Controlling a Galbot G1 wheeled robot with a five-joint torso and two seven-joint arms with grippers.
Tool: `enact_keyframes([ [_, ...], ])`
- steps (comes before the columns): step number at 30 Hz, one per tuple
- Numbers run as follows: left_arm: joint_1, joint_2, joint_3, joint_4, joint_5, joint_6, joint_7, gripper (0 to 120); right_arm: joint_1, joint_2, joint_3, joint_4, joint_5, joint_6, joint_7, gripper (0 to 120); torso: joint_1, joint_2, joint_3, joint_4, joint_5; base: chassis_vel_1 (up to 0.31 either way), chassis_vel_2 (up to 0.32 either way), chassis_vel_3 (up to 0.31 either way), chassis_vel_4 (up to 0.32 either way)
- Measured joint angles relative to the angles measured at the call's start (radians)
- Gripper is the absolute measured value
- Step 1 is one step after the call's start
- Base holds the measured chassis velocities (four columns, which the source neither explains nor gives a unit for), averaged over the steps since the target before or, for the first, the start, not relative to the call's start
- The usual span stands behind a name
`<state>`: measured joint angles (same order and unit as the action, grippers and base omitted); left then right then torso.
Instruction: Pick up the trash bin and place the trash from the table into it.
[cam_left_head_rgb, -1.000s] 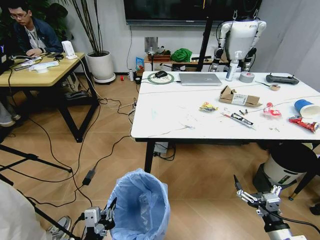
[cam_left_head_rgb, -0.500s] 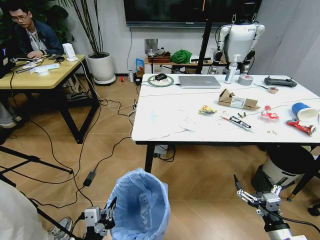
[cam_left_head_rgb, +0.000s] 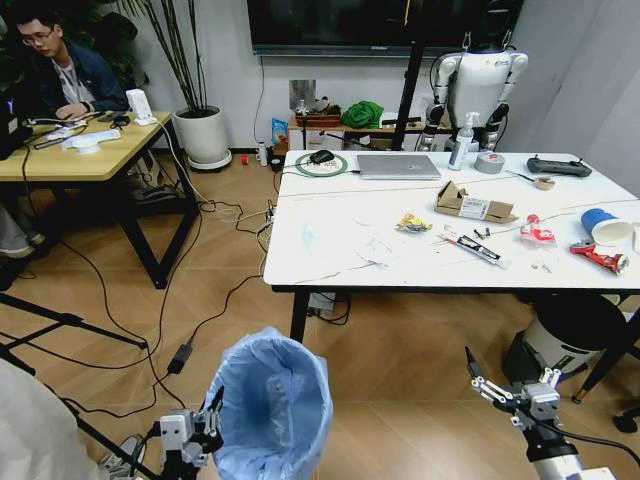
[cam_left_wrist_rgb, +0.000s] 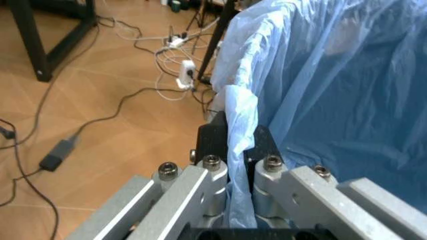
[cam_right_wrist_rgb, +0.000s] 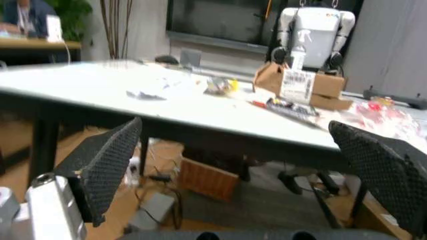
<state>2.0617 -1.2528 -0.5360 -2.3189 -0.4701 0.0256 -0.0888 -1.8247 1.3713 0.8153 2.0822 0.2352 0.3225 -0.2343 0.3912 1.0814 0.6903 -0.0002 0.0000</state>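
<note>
Blue crinkled plastic lines the trash bin (cam_left_head_rgb: 272, 405), which stands upright on the wooden floor, its mouth facing up and its long axis vertical. The bin's dark body is hidden by the bag and its base is cut off at the head view's lower edge. The left gripper (cam_left_wrist_rgb: 230, 155) sits at the bin's rim on the robot's left side, its jaws pinched narrowly on a fold of the bag — whether the hard rim is also caught cannot be made out.

The right gripper (cam_left_head_rgb: 507, 389) is held at about tabletop height, well apart from the bin, with its mesh-faced fingers (cam_right_wrist_rgb: 107, 165) spread wide and nothing between them.

Ahead of both grippers stands the table (cam_left_head_rgb: 330, 215). The trash on it lies mostly toward the right gripper's side: a torn cardboard box (cam_left_head_rgb: 474, 203), a snack wrapper (cam_left_head_rgb: 414, 222), a dark tube (cam_left_head_rgb: 478, 246) lying flat and angled — and a blue paper cup (cam_left_head_rgb: 606, 225) on its side near the far right edge. Faint white tissues (cam_left_head_rgb: 375, 250) are hard to tell from the marble top.
</note>
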Motion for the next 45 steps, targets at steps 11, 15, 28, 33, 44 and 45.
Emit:
enact_keyframes([
  [11, 0.024, 0.065, -0.007, -0.088, -0.078, 0.114, -0.006, 0, 0.014, -0.164, -0.013, 0.201, 0.262, -0.175, 0.125, 100, -0.002, -0.005, -0.003, -0.0004, -0.0003, 0.000, 0.000, 0.000, 0.000],
  [15, 0.054, 0.058, -0.054, -0.092, -0.089, 0.119, -0.002, 0, 0.098, -0.316, -0.042, 0.205, 0.360, -0.259, 0.161, 100, -0.003, -0.007, -0.004, 0.0004, 0.0001, 0.000, 0.000, 0.000, 0.000],
  [28, 0.085, 0.002, -0.196, -0.093, -0.137, 0.133, 0.001, 0, 0.344, -0.459, -0.192, 0.078, 0.506, -0.348, 0.247, 100, -0.004, -0.010, -0.005, -0.0001, -0.0001, 0.000, 0.000, 0.000, 0.000],
  [33, 0.093, -0.012, -0.227, -0.091, -0.164, 0.144, 0.004, 0, 0.450, -0.484, -0.275, 0.018, 0.558, -0.391, 0.284, 100, -0.005, -0.010, -0.006, 0.0001, -0.0001, 0.000, 0.000, 0.000, 0.000],
  [44, 0.125, -0.053, -0.273, -0.108, -0.170, 0.145, 0.027, 0, 0.764, -0.509, -0.544, -0.139, 0.630, -0.457, 0.370, 100, -0.005, -0.011, -0.006, 0.0003, -0.0002, 0.000, 0.000, 0.000, 0.000],
  [45, 0.125, -0.054, -0.273, -0.109, -0.170, 0.145, 0.027, 0, 0.767, -0.508, -0.547, -0.141, 0.631, -0.458, 0.371, 100, -0.005, -0.011, -0.006, 0.0003, -0.0002, 0.000, 0.000, 0.000, 0.000],
])
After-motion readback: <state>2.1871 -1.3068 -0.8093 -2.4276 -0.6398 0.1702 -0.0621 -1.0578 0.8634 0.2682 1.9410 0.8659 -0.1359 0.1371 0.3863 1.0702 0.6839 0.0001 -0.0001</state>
